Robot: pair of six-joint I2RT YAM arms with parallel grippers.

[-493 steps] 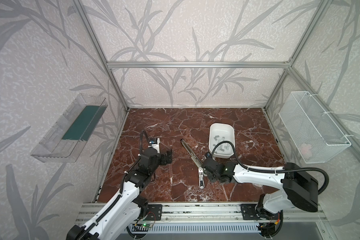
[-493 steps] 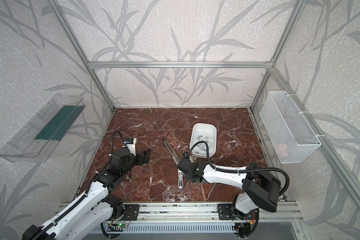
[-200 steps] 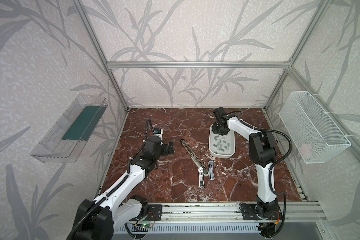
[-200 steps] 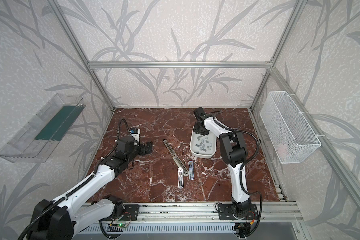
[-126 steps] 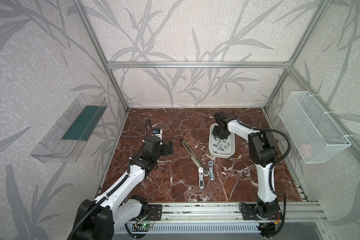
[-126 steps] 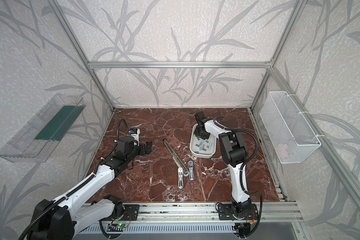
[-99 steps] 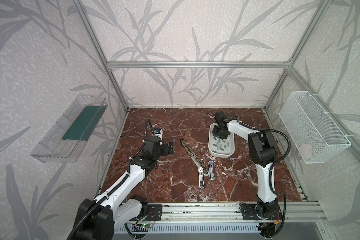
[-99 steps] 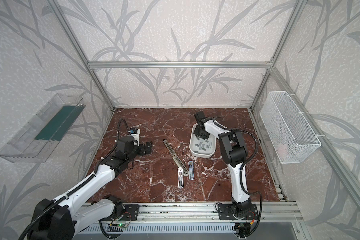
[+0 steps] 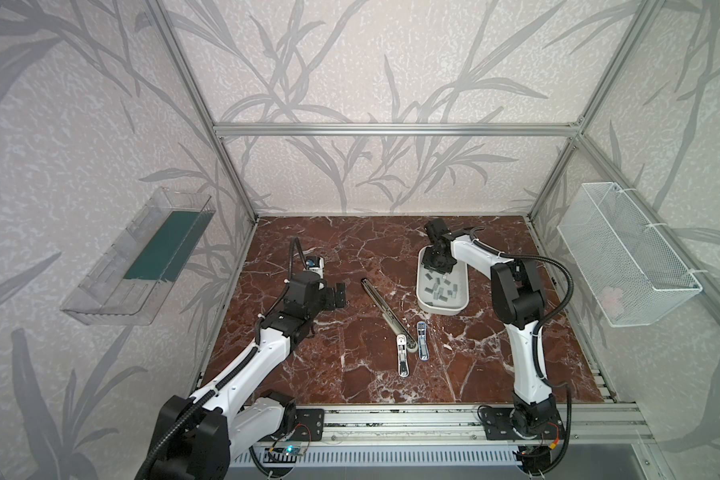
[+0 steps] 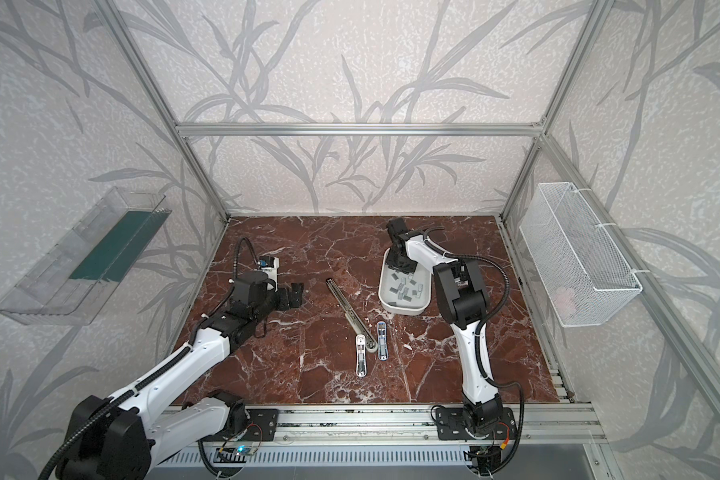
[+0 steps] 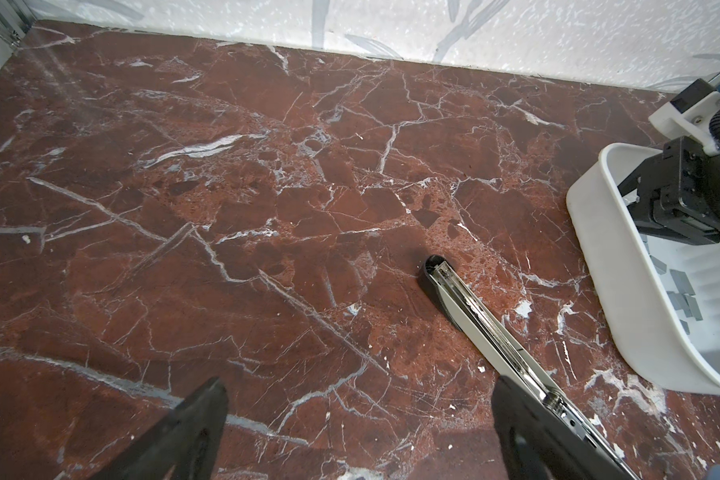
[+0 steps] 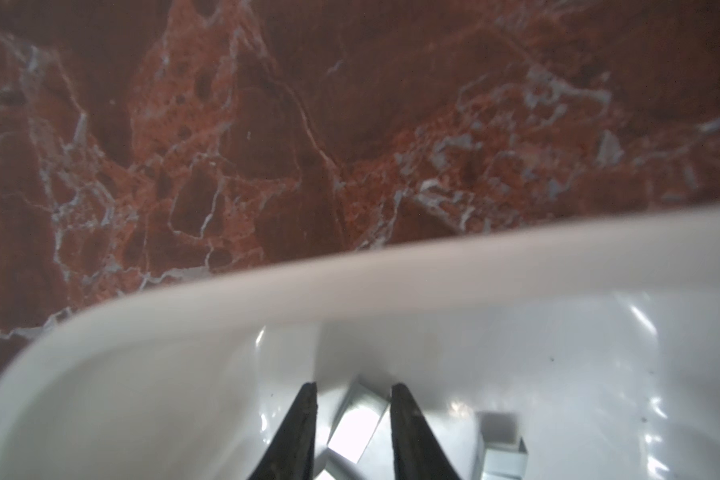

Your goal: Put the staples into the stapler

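The right claw [image 12: 352,388] is down inside the white tray [image 12: 350,274], at the tray's far end in both top views [image 9: 437,266] [image 10: 400,266]. Its fingers [image 12: 306,415] stand a little apart with one strip of the staples [image 12: 358,432] lying between them. A sliver of tray floor shows between the strip and one finger, so the strip is straddled rather than pinched. The rest of the staples [image 9: 443,289] [image 10: 406,289] lie scattered loose on the tray floor, all inside its rim [image 9: 441,309].

The left claw [image 11: 362,436] gapes wide with nothing in it, hanging over bare table [image 9: 350,395] well left of the tray [image 9: 335,296].

Between the two claws a long stapler [image 9: 385,309] lies opened out flat on the table, its metal rail running diagonally. A small stapler [image 9: 422,340] with blue trim lies just beside its near end, in front of the tray.

On the left wall a clear bin [image 9: 113,299] holds a flat dark green sheet [image 9: 163,245]. On the right wall a white wire basket [image 9: 624,257] holds something pale pink [image 9: 609,297], too small to tell what.
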